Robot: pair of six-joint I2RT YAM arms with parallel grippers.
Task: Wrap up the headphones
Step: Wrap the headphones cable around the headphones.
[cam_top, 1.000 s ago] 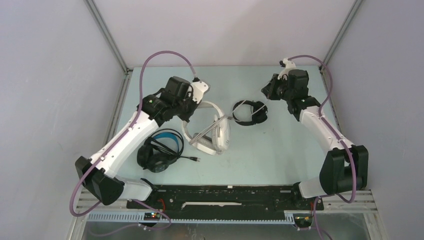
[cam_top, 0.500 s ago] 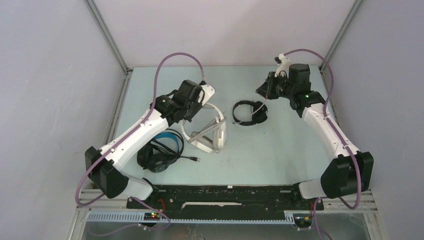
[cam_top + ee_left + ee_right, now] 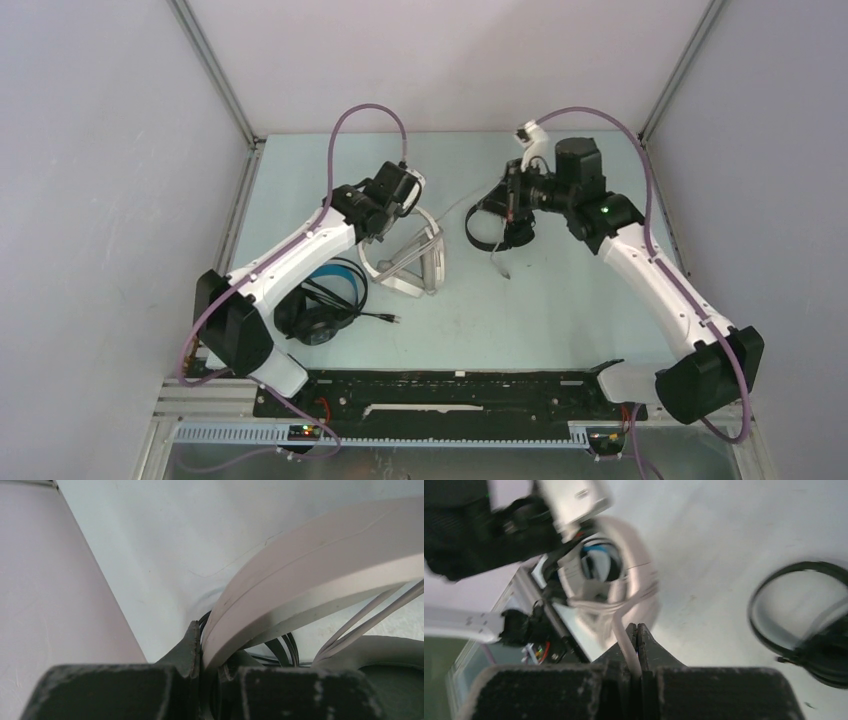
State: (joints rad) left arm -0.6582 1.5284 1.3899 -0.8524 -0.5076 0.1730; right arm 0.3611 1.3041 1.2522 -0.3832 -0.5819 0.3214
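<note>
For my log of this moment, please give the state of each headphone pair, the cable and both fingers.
left fingers: shut on the white over-ear headphones' headband.
right fingers: shut on the grey cable.
grey cable: partly wound, rest stretched out.
small black on-ear headphones: lying free.
black over-ear headphones with blue headband: lying free, plug loose.

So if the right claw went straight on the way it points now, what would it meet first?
Probably the white headphones: the right claw is shut on their pale cable, and that cable runs straight ahead to them. Depth is unclear in the blurred wrist view.
</note>
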